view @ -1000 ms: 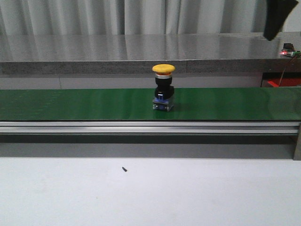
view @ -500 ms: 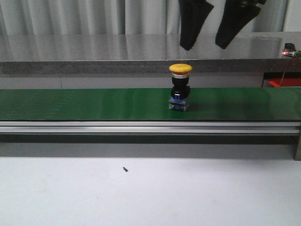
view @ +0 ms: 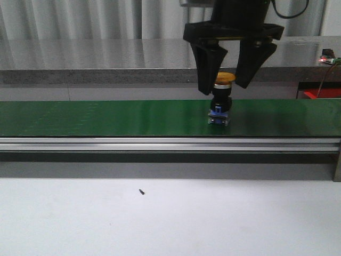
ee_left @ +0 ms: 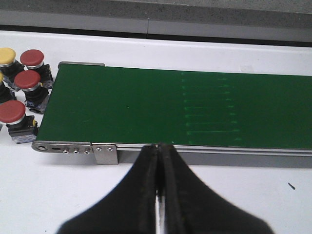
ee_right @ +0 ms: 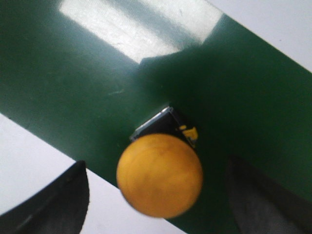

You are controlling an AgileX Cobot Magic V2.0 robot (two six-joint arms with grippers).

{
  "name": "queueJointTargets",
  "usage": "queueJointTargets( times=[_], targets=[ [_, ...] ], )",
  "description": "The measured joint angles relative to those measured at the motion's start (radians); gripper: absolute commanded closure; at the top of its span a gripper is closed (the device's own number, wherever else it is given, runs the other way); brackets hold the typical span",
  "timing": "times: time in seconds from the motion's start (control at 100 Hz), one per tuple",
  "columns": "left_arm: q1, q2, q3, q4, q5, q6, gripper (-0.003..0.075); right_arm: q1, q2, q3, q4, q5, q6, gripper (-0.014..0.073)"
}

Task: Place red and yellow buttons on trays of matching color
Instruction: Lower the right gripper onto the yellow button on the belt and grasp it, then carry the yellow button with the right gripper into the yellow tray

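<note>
A yellow button [view: 224, 78] with a black body and blue base stands upright on the green conveyor belt [view: 106, 118]. My right gripper [view: 230, 88] is open and hangs over it, one finger on each side of the cap, not touching. In the right wrist view the yellow button cap [ee_right: 159, 174] sits between the two spread fingers [ee_right: 58, 195]. My left gripper [ee_left: 158, 148] is shut and empty at the near edge of the belt [ee_left: 146, 105]. Several red buttons [ee_left: 32, 58] and a yellow one [ee_left: 6, 55] stand off the belt's end. No trays are in view.
An aluminium rail [view: 160, 144] runs along the belt's front edge. A grey counter [view: 106, 58] lies behind the belt. A small black speck [view: 141, 191] lies on the white table. A red object [view: 319, 94] sits at the far right.
The yellow button has travelled to the right along the belt. My right gripper has come down from above and now straddles the cap, still open.
</note>
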Motion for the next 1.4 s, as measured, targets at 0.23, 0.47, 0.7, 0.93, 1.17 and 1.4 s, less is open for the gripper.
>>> queueJointTargets(
  times=[0.23, 0.47, 0.7, 0.93, 1.17, 1.4],
  targets=[
    [0.0, 0.0, 0.0, 0.0, 0.0, 0.0, 0.074, 0.0, 0.054, -0.001, -0.031, 0.004, 0.004, 0.0068],
    [0.0, 0.0, 0.0, 0.0, 0.0, 0.0, 0.074, -0.013, 0.063, -0.002, -0.044, 0.029, 0.021, 0.0319],
    [0.0, 0.0, 0.0, 0.0, 0.001, 0.0, 0.074, -0.028, 0.057, -0.002, -0.049, 0.047, 0.026, 0.0319],
    [0.0, 0.0, 0.0, 0.0, 0.001, 0.0, 0.074, -0.089, -0.031, -0.002, -0.051, 0.06, 0.026, 0.0323],
    [0.0, 0.0, 0.0, 0.0, 0.002, 0.0, 0.074, -0.255, -0.116, -0.002, -0.053, 0.063, 0.029, 0.0323],
    [0.0, 0.0, 0.0, 0.0, 0.002, 0.0, 0.074, -0.414, -0.176, 0.042, -0.057, 0.066, 0.058, 0.0323]
  ],
)
